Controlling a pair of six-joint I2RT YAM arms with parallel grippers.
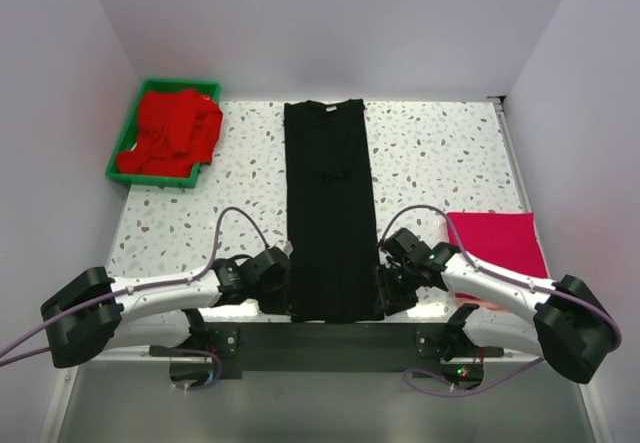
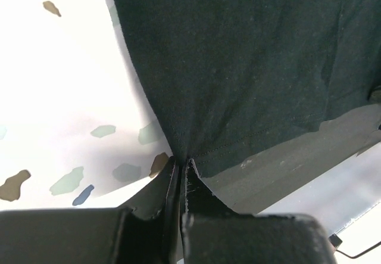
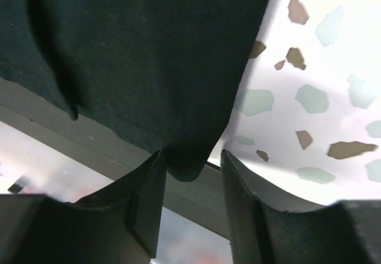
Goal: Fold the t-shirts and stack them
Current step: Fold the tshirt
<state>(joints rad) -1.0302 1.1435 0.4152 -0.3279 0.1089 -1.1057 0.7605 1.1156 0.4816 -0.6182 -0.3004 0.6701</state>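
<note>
A black t-shirt lies as a long narrow strip down the middle of the table, its hem at the near edge. My left gripper is shut on the hem's left corner; in the left wrist view the jaws pinch the black cloth tightly. At the hem's right corner, my right gripper stands open. In the right wrist view a lobe of the black shirt hangs between its parted fingers and touches the left one. A folded magenta-pink t-shirt lies to the right. Red t-shirts are heaped at the far left.
The red shirts fill a green plastic tray at the far left corner. The speckled tabletop ends in a dark strip at the near edge, under the shirt's hem. White walls close in on three sides.
</note>
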